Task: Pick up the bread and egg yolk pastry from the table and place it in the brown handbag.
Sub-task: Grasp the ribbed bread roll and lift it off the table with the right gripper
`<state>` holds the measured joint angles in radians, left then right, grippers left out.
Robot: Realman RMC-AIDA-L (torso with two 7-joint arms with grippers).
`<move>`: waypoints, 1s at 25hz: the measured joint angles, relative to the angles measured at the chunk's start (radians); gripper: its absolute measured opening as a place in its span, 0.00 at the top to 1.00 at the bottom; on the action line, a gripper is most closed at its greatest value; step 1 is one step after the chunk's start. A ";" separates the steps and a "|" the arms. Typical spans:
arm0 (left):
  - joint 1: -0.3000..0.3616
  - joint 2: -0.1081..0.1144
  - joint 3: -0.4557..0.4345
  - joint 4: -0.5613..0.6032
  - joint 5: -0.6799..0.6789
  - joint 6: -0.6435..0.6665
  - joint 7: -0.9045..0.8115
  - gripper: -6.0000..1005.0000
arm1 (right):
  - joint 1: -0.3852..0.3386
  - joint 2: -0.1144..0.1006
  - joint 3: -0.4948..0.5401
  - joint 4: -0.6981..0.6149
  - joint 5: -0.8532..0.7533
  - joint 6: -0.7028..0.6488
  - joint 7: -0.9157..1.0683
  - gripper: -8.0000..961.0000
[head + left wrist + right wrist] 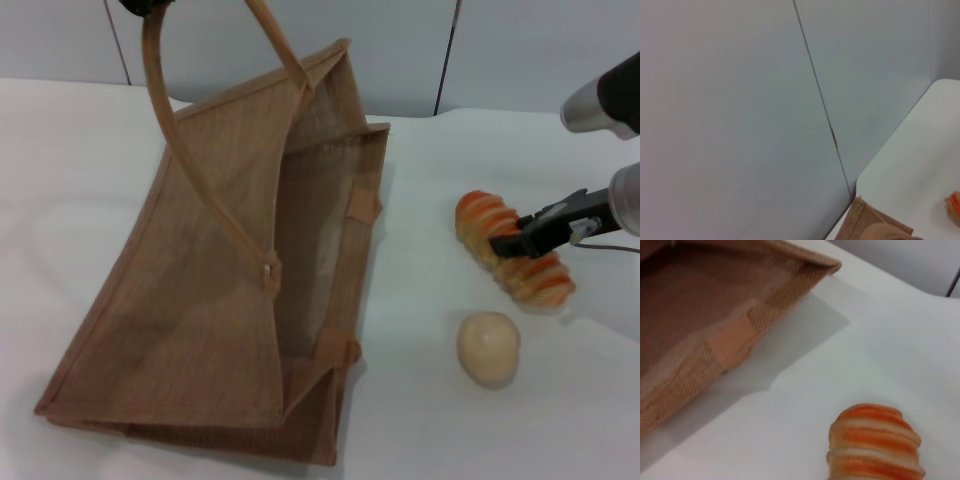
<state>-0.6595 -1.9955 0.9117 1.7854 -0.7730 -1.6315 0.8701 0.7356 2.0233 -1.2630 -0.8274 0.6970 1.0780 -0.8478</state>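
- While the left gripper [146, 6] holds one strap up at the top edge, its grip hidden, the brown handbag [215, 290] lies open on the table [60, 180].
- Right of the bag, the right gripper [508, 243] is closing over the bread [512, 247].
- Just below sits the egg yolk pastry [488, 347].

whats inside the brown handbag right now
The brown handbag is held open, and the inner wall that shows is bare woven fabric with no food on it. Its bottom is hidden by the front panel. The bread and egg yolk pastry are on the table.
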 joint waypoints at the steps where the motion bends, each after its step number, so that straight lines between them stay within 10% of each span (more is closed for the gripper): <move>1: 0.000 0.000 0.000 0.000 0.000 0.001 0.001 0.88 | 0.001 0.000 0.007 -0.001 0.000 0.001 0.000 0.50; 25: -0.008 -0.001 -0.001 -0.001 -0.004 0.036 0.018 0.88 | -0.006 0.008 0.029 -0.114 0.014 0.060 -0.001 0.66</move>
<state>-0.6677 -1.9963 0.9109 1.7847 -0.7772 -1.5955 0.8880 0.7294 2.0308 -1.2335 -0.9418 0.7113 1.1381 -0.8488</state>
